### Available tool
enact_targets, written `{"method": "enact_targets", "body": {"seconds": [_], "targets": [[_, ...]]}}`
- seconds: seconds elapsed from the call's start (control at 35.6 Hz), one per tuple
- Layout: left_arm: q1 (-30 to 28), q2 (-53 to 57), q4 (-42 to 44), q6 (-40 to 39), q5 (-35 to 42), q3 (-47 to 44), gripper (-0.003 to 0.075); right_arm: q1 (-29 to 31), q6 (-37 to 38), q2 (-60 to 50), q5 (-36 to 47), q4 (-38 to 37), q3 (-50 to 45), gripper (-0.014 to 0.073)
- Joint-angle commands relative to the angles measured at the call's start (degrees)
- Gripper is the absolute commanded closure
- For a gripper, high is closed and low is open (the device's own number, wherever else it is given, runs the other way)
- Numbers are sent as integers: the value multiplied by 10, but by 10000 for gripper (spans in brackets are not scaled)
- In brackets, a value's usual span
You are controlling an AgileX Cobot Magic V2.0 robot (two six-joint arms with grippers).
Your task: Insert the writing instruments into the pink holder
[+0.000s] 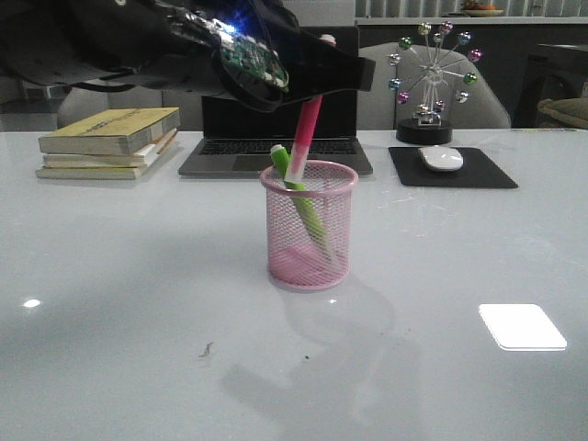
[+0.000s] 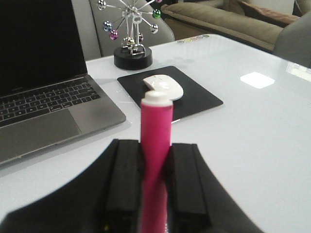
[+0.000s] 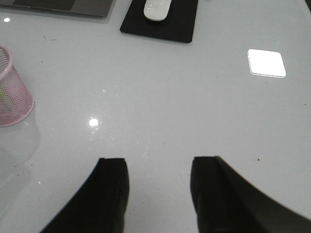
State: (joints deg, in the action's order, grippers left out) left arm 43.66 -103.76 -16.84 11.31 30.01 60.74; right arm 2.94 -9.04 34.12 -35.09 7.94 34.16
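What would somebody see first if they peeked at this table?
Probably the pink holder in the middle of the white table, with a green highlighter leaning inside it. Right above, the left gripper is clamped on a pink highlighter whose lower end dips into the cup. Behind sit a laptop and a shiny ball toy.

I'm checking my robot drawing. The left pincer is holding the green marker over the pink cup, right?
Not quite. The left pincer holds the pink marker, as the left wrist view shows. The green marker already leans inside the pink cup.
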Motion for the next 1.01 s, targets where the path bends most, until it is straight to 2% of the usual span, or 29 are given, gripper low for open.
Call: {"method": "enact_targets", "body": {"seconds": [0.0,0.14,0.22,0.45,0.56,0.82,0.98], "targets": [[4,28,1,-6,58,16,543,3,-1,-1,39,1,15,170],[4,28,1,-6,58,16,362,3,-1,-1,40,1,15,170],[4,28,1,-6,58,16,293,3,-1,-1,40,1,15,170],[2,57,1,0,97,16,317,3,-1,-1,40,1,15,170],[-15,90,-1,4,78,17,325,3,-1,-1,40,1,15,170],[-112,206,2,5,-82,17,325,3,-1,-1,40,1,15,170],[-165,286,35,5,-189,17,325,3,-1,-1,40,1,15,170]]}}
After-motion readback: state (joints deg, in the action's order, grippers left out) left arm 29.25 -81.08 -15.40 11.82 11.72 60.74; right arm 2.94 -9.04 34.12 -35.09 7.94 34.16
